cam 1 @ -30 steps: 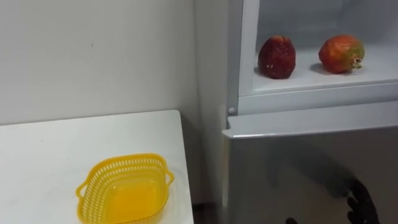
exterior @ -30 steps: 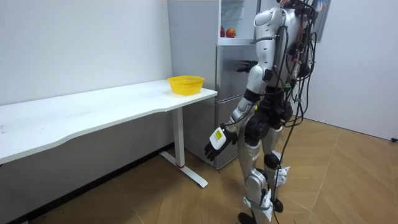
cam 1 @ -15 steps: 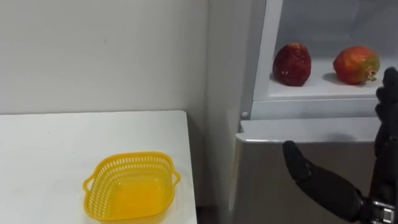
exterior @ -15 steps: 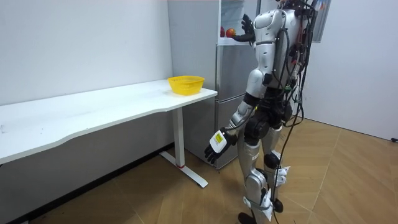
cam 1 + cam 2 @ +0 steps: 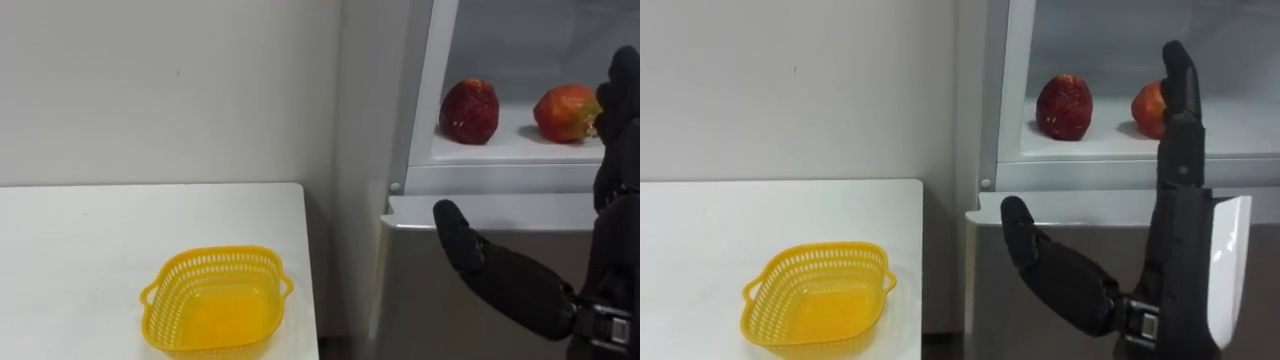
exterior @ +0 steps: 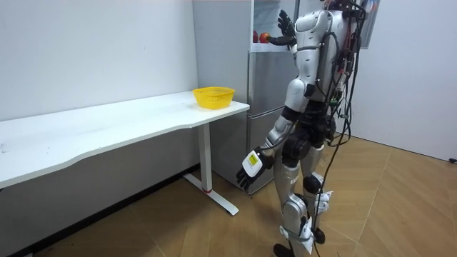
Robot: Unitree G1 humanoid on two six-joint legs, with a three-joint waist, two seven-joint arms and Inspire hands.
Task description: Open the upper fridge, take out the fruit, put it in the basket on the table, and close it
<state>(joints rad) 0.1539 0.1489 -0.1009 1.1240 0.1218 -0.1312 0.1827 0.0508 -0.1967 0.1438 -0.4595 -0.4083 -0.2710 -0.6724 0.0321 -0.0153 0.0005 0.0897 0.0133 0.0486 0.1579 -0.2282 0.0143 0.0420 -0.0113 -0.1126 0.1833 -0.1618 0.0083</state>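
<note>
The upper fridge compartment stands open, and on its white shelf [image 5: 500, 152] lie two fruits: a dark red one [image 5: 470, 110] on the left and a red-orange one [image 5: 563, 112] on the right. My right hand [image 5: 520, 290] is raised in front of the fridge, open, with straight fingers [image 5: 1178, 120] reaching up to shelf height and the thumb spread toward the left. In the right eye view those fingers cover part of the red-orange fruit [image 5: 1146, 108]. The hand touches neither fruit. My left hand [image 6: 250, 164] hangs low at my side with relaxed fingers, holding nothing.
A yellow plastic basket [image 5: 215, 303] sits empty on the white table [image 5: 80, 250], near the corner closest to the fridge. The closed grey lower fridge door [image 5: 420, 310] is below the shelf. I stand facing the fridge [image 6: 268, 78], the table on my left.
My right hand has risen from the lower door up to shelf level, its fingers now in front of the red-orange fruit. The view has shifted slightly. The left hand stays down.
</note>
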